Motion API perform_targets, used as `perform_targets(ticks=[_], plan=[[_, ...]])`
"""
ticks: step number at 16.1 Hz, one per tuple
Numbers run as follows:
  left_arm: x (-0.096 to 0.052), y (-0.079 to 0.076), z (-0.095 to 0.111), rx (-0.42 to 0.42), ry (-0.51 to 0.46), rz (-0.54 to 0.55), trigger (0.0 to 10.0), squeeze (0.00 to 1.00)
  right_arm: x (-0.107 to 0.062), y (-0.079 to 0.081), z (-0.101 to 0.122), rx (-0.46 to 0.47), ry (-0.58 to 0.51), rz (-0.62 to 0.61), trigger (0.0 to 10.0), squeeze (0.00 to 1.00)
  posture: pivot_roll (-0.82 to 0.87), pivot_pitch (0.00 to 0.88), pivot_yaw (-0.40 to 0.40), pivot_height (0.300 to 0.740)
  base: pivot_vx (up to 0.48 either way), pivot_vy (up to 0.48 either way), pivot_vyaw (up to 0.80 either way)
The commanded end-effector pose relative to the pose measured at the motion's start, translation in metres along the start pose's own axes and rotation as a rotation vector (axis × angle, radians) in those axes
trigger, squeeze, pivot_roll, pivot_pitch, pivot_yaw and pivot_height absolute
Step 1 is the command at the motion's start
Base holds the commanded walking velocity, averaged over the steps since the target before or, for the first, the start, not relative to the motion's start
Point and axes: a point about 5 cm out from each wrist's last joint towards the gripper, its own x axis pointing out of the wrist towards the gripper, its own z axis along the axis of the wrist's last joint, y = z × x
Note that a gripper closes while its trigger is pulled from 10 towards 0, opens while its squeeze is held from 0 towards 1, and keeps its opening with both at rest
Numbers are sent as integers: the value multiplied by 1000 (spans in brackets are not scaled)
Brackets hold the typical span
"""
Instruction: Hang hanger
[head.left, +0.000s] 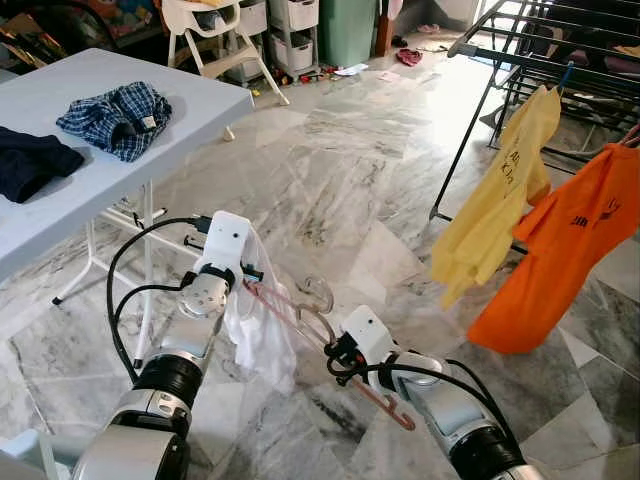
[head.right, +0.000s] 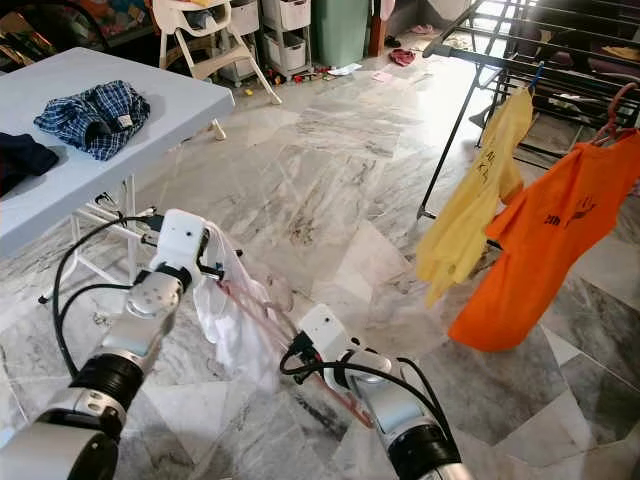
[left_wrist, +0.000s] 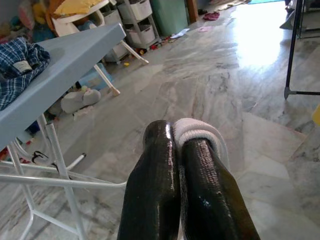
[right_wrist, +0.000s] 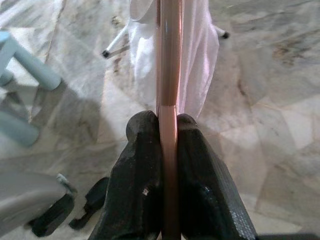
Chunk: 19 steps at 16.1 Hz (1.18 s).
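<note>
1. On your far left is the blue table (head.left: 190, 110) with a checked shirt (head.left: 118, 118) and a dark cloth (head.left: 30, 165) on it. You can leave those alone.
2. Your left gripper (left_wrist: 186, 145) has its two fingers pressed together on the edge of the white cloth (head.left: 258, 335). The cloth is soft and floppy, so it will sag and swing.
3. The pink hanger (head.left: 300, 325) sits low in front of you, between your two grippers and above the floor. The white cloth is draped on its left end (the hook points up and away from you).
4. Your right gripper (right_wrist: 167, 131) is clamped tight on the hanger's thin bar. The hanger looks light and stiff, but smooth, so it may slip or twist.
5. I think it is best to hold it near the middle, close to the hook, so it stays level.
6. On your right is the drying rack (head.left: 520, 50), well apart from the hanger. A yellow shirt (head.left: 500, 195) and an orange shirt (head.left: 565, 250) hang there.
</note>
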Motion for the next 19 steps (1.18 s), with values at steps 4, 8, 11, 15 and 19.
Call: perform_targets(ticks=[4, 8, 11, 15, 19], plan=[[2, -3, 7, 0, 7, 50, 10000, 0, 7, 8, 12, -62, -9, 14, 10000, 0, -49, 39, 69, 740, 0, 0, 0], [2, 10, 4, 17, 53, 156, 10000, 0, 5, -2, 3, -77, 50, -90, 10000, 0, -51, 36, 70, 740, 0, 0, 0], [0, 17, 3, 5, 65, 200, 10000, 0, -3, -21, -8, -92, 97, -196, 10000, 0, -54, 34, 73, 740, 0, 0, 0], [-3, 21, 1, 18, 112, 258, 10000, 0, -15, -47, -10, -104, 119, -333, 10000, 0, -51, 33, 71, 740, 0, 0, 0], [-2, 16, 5, 6, 133, 262, 10000, 0, -10, -44, -12, -114, 123, -320, 10000, 0, -51, 29, 72, 740, 0, 0, 0]])
